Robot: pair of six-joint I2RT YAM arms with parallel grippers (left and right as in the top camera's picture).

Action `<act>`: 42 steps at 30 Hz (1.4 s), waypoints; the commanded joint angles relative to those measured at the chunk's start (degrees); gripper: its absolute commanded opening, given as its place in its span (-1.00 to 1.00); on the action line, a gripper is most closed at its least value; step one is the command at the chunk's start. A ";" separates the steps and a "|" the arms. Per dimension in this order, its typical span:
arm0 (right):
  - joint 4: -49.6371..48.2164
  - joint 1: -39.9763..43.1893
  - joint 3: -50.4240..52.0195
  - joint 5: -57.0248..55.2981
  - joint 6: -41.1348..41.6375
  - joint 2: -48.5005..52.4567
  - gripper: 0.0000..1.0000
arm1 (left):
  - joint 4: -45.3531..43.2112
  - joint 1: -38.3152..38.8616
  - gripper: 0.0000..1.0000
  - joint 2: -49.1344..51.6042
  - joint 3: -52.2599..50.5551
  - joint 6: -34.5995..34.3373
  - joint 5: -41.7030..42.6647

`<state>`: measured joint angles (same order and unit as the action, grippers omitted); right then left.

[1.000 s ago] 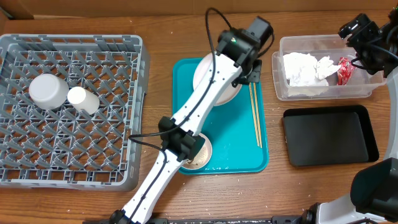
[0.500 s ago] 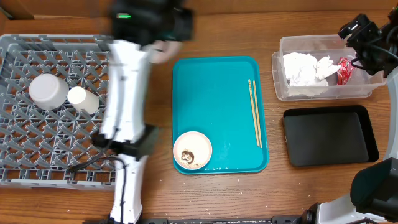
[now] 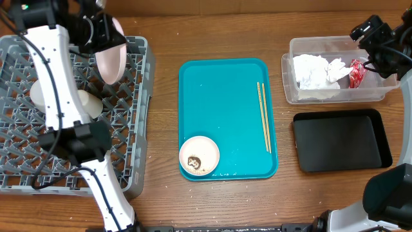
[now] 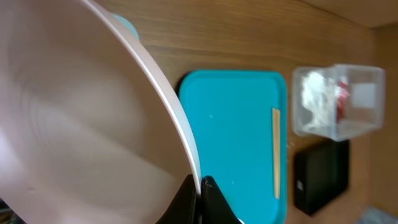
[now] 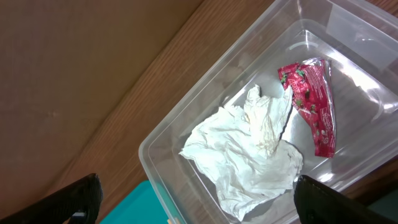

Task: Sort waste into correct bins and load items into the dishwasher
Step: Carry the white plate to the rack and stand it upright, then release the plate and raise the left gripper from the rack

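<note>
**Plate on its way into the rack**

The round white plate (image 3: 111, 61) hangs tilted on edge over the back right part of the grey dish rack (image 3: 38, 158). The left pincer (image 4: 200, 186) is pressed together on its rim. From above I can't tell whether the plate's lower edge touches the lattice yet.

So the step in hand looks like loading the plate. The next move calls for lowering it until it rests on the grid, clear of the upturned bowl (image 3: 38, 93) and small cup (image 3: 90, 104) nearby in the rack, then spreading the fingers.

On the teal tray (image 3: 225, 84) a dirty bowl (image 3: 199, 155) with brownish scraps sits at the near left corner. The chopsticks (image 3: 264, 116) lie along the right side.

Farther right, the right pincer (image 5: 199, 199) hovers spread wide and empty above the clear tub (image 3: 290, 90). The tub holds crumpled napkins (image 3: 315, 71) and a red wrapper (image 3: 356, 72). The black tray (image 3: 341, 142) sits just in front of the tub on the worktop (image 3: 161, 200).
</note>
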<state>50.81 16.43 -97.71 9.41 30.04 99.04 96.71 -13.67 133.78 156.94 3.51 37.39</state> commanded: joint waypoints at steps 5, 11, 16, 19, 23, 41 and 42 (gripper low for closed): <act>-0.11 0.04 -0.61 -0.79 0.44 -0.98 1.00 | 0.11 -0.85 -0.92 0.04 -4.24 10.64 15.17; -0.11 0.04 -0.61 -0.79 0.44 -0.98 1.00 | 0.11 -0.24 -0.92 -0.09 -4.81 10.08 10.60; -0.11 0.04 -0.61 -0.81 0.44 -0.98 1.00 | 0.13 -1.09 -0.91 -0.09 -6.62 10.93 10.19; -0.11 0.04 -0.61 -0.81 0.42 -0.98 1.00 | 0.11 -1.31 -0.92 -0.09 -6.78 10.95 10.01; -0.11 0.04 -0.61 -0.79 0.42 -0.98 1.00 | 0.11 -1.44 -0.92 -0.09 -6.78 10.95 10.01; -0.07 -0.17 -0.61 7.21 0.39 -0.98 1.00 | 0.11 -8.94 0.00 -1.55 -6.71 5.03 5.46; -0.07 -0.35 -0.61 7.21 0.39 -0.98 1.00 | 0.11 -9.18 -0.02 -2.25 -6.69 5.03 5.49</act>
<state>50.85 16.40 -97.71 14.81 30.06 99.04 96.68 -22.13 134.04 150.45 9.96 43.20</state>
